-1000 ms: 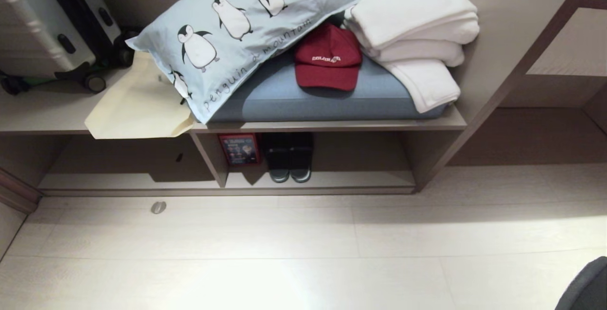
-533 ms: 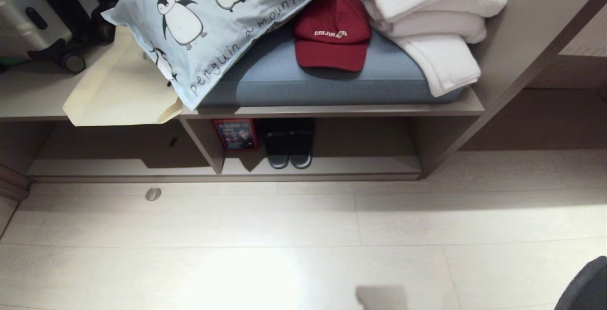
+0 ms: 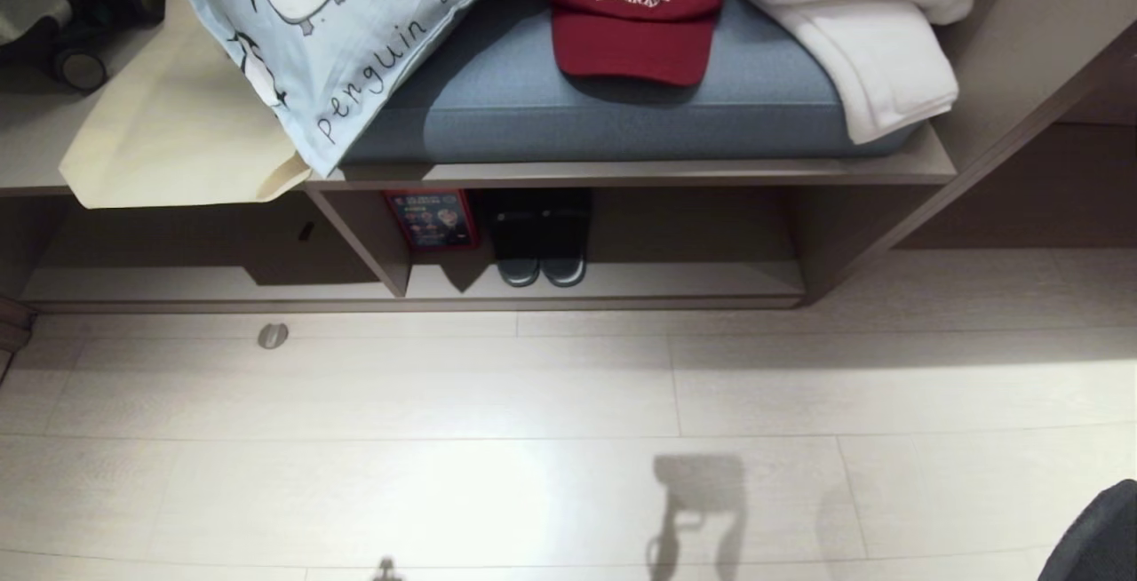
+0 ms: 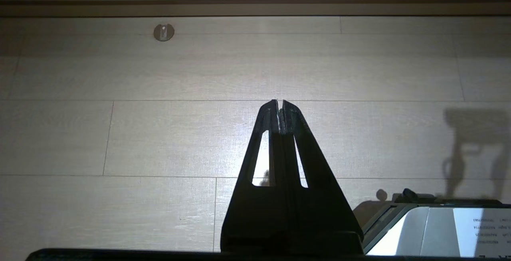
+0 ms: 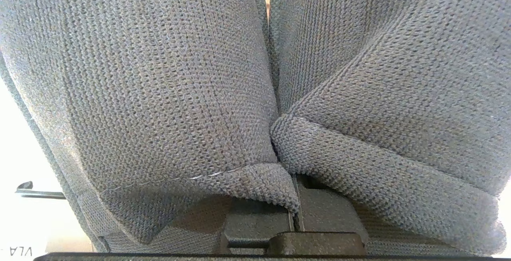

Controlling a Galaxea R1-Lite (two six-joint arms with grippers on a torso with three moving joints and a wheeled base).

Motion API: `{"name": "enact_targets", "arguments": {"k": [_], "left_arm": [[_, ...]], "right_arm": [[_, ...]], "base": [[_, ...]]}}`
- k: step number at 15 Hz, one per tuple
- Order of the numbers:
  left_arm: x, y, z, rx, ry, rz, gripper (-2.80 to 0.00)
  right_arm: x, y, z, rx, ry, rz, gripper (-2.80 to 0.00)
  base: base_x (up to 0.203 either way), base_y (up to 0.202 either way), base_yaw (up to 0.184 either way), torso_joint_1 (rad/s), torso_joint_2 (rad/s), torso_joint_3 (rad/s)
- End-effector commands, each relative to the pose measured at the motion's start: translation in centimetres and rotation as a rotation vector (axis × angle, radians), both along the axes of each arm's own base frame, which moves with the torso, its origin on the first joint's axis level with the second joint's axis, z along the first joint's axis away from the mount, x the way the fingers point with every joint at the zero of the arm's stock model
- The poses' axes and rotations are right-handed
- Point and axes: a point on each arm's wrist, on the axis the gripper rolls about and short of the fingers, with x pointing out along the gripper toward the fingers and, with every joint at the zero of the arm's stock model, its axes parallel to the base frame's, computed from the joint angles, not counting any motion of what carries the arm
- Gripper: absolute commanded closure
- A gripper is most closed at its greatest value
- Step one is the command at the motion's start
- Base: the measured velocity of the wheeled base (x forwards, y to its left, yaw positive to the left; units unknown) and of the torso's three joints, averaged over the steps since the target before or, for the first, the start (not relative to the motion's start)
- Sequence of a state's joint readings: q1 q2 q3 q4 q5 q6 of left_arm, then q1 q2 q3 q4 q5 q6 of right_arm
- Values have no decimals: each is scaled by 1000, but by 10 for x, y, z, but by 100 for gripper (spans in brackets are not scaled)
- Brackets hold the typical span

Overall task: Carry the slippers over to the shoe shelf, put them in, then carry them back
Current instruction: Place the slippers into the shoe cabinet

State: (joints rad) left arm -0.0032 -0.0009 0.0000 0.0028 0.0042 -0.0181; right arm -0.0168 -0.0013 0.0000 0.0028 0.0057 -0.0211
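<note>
Slippers held before the shoe shelf

The right gripper [image 5: 294,217] is clamped on the slippers [image 5: 255,93]; the shoe shelf [image 3: 693,283] holds a darker pair [image 3: 540,248]. Left gripper [image 4: 279,103] jaws together.

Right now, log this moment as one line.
right tool: shut on slippers | left tool: shut, empty, over floor | shoe shelf: ahead, dark pair inside | placing: not done

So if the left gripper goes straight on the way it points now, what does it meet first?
Probably the pale floor: the shut left gripper points across it toward the shoe shelf. Depth is unclear.
</note>
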Motion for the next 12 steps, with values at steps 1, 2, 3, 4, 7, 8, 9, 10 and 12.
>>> {"name": "enact_targets", "arguments": {"k": [1,2,3,4,7,8,9,10,12], "left_arm": [[0,0,0,-2,3,1,0],[0,0,0,0,3,1,0],[0,0,0,0,3,1,0],[0,0,0,0,3,1,0],[0,0,0,0,3,1,0],[0,0,0,0,3,1,0],[0,0,0,0,3,1,0],[0,0,0,0,3,1,0],[0,0,0,0,3,1,0]], "right_arm": [[0,0,0,0,-1,1,0],[0,0,0,0,-1,0,0],[0,0,0,1,-1,1,0],[0,0,0,0,-1,0,0],[0,0,0,0,-1,0,0],[0,0,0,0,-1,0,0],[0,0,0,0,-1,0,0],[0,0,0,0,-1,0,0],[0,0,0,0,-1,0,0]], "base": [[0,0,0,2,7,-189],[0,0,0,4,7,-197],[0,0,0,7,12,-197],[0,0,0,0,5,-192],[0,0,0,3,-2,-200],[0,0,0,1,-4,-194],[0,0,0,0,7,-198],[0,0,0,5,4,-196],[0,0,0,5,3,-193]]}}
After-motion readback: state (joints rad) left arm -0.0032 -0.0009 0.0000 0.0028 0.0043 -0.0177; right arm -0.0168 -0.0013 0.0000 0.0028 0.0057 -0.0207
